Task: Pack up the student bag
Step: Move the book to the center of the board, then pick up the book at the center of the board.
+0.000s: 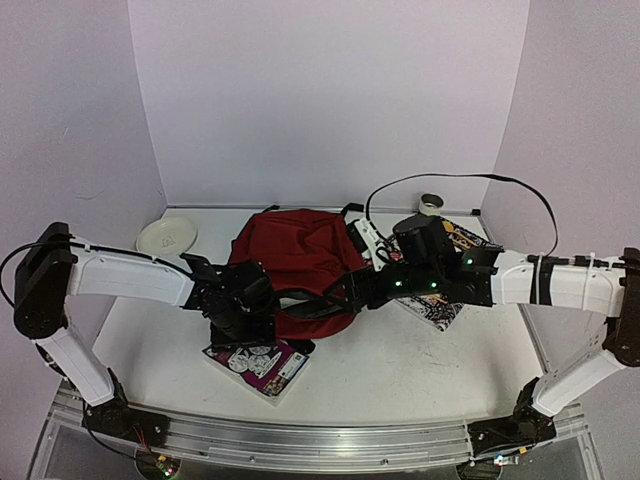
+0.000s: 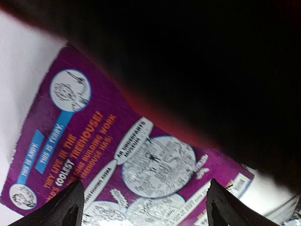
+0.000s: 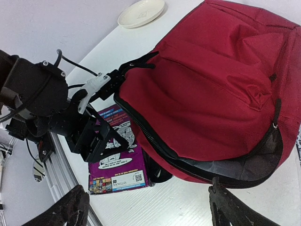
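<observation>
The student bag is a dark red backpack lying in the middle of the table. Its black zipper is parted at the near side, showing grey lining. A purple book lies flat at the bag's near left corner, partly tucked under it. My left gripper hovers open just above that book, with nothing between its fingers. My right gripper is open at the bag's near right edge, close to the open zipper. Its fingertips hold nothing.
A white plate sits at the back left. Under the right arm lie more printed books, and there is a small round container at the back right. Pale walls close in on three sides.
</observation>
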Robot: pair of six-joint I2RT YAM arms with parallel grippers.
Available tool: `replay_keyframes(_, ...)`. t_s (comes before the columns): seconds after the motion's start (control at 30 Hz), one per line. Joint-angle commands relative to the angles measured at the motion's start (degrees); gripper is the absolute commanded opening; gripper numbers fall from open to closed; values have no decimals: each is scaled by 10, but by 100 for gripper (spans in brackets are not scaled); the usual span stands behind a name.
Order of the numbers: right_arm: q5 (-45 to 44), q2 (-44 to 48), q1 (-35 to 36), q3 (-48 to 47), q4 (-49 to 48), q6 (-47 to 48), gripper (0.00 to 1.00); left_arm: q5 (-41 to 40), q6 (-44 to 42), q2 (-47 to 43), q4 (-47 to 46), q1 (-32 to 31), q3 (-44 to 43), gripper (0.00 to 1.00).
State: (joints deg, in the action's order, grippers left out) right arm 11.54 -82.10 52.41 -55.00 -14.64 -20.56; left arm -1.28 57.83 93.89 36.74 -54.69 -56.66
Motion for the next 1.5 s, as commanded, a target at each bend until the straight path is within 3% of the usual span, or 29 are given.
replay_keyframes(0.0,2,-12,22,-23,14,34,88,63,77,-72,-9,-5,30,92)
replay_keyframes(0.33,11,-77,54,-29,3,36,87,38,255,-269,-8,29,196,95)
replay_keyframes(0.57,19,-117,71,-37,-15,31,87,2,323,-316,-55,30,251,88)
replay_keyframes(0.77,18,-131,80,-42,-19,32,86,6,375,-299,-214,30,311,81)
replay_keyframes(1.13,3,-132,93,-34,-21,34,86,-3,383,-196,-303,31,315,72)
replay_keyframes(1.3,1,-137,98,-37,-21,41,86,2,381,-168,-312,31,311,57)
replay_keyframes(1.47,0,-147,100,-41,-22,41,86,7,376,-165,-312,31,299,29)
